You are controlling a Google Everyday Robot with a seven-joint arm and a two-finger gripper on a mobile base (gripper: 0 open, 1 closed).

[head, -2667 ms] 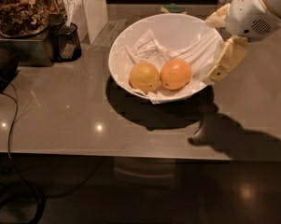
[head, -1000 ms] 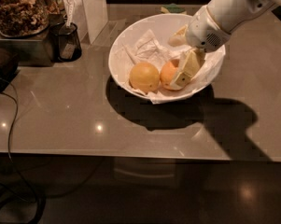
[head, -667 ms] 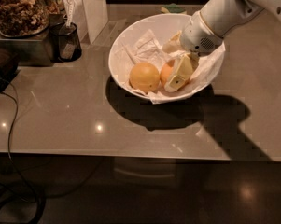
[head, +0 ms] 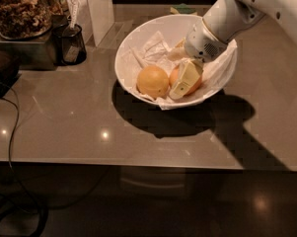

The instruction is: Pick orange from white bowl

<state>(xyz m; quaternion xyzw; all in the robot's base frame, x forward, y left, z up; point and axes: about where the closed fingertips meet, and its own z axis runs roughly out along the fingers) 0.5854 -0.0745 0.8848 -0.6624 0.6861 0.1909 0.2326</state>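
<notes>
You have one camera, set high on the near side of the counter (head: 64,127) and looking down at a slant toward its back edge. It stands fairly close. The gripper (head: 183,74) shows above centre and a little right, down inside the white bowl (head: 126,53), with its arm (head: 266,4) entering from the top right corner. Far left of the gripper the view reaches a glass jar (head: 19,9); nearer you than the gripper lie the counter's front edge and the dark floor (head: 138,201).
</notes>
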